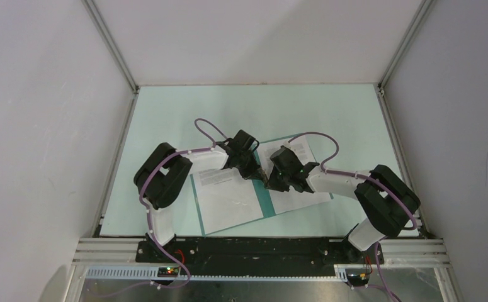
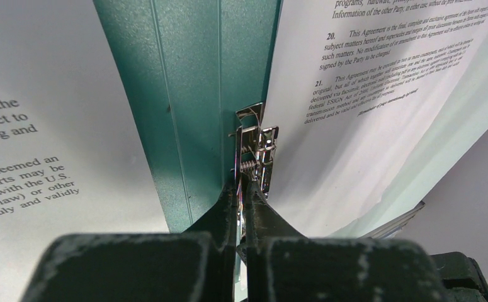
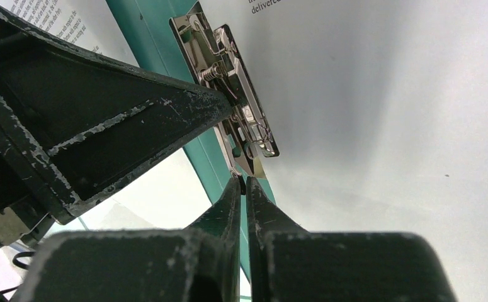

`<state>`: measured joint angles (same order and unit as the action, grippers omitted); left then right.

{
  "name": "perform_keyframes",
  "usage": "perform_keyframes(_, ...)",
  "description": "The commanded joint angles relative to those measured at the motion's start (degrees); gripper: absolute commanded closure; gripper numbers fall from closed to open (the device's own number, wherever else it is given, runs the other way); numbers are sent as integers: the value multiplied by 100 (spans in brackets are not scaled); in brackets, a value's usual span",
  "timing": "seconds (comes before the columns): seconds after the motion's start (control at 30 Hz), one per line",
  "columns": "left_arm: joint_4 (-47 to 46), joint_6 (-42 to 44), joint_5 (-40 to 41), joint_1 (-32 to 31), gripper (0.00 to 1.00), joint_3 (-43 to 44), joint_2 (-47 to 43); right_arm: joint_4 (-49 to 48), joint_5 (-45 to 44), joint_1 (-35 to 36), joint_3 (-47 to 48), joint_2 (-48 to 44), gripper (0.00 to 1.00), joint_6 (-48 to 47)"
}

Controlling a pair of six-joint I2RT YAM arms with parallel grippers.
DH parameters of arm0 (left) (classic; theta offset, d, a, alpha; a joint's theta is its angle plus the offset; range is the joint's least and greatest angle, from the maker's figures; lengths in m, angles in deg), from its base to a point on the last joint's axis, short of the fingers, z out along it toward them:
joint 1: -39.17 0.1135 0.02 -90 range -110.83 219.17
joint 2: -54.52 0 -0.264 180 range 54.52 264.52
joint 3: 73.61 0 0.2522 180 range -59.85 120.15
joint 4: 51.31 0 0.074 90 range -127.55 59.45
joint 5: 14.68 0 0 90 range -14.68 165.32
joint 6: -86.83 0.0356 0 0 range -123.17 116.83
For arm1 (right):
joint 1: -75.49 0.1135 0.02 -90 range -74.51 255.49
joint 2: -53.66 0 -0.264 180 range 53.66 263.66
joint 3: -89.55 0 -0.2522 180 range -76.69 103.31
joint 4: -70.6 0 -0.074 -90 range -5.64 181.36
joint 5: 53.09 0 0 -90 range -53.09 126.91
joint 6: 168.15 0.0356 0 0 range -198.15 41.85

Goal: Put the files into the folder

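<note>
Open folder (image 1: 267,202) lay on bench (image 1: 329,119), files (image 1: 225,201) across both halves. My left fingers (image 2: 225,207) pinched clip (image 2: 254,148); right fingers (image 3: 228,201) pressed together at its end. Risk: sprung lever slipping free, snapping onto sheet edge.

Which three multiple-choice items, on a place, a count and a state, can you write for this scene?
1. Where is the metal clip? A. on the folder's teal strip between the sheets; B. on top of a sheet; C. outside the folder.
2. How many sheets lie in the folder? A. one; B. two; C. four.
3. The left end effector is: A. wide open; B. shut on the clip; C. out of view.
Answers: 1A, it sits on the teal; 2B, one lies each side of the strip; 3B, its fingers pinch the metal.
</note>
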<state>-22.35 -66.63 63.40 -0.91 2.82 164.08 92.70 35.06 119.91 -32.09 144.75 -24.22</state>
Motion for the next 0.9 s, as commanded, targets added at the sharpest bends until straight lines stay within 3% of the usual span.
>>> perform_keyframes(0.0, 998, 205, 920, -11, 100, -526, 800, 916, -1067, -1, -259, 437, 100, -229)
perform_keyframes(0.3, 987, 230, 890, -1, 100, -531, 867, 1007, -1084, -18, -213, 97, 100, -248)
perform_keyframes(0.87, 950, 140, 879, 5, 100, -560, 865, 836, -962, 158, -180, 626, 100, -216)
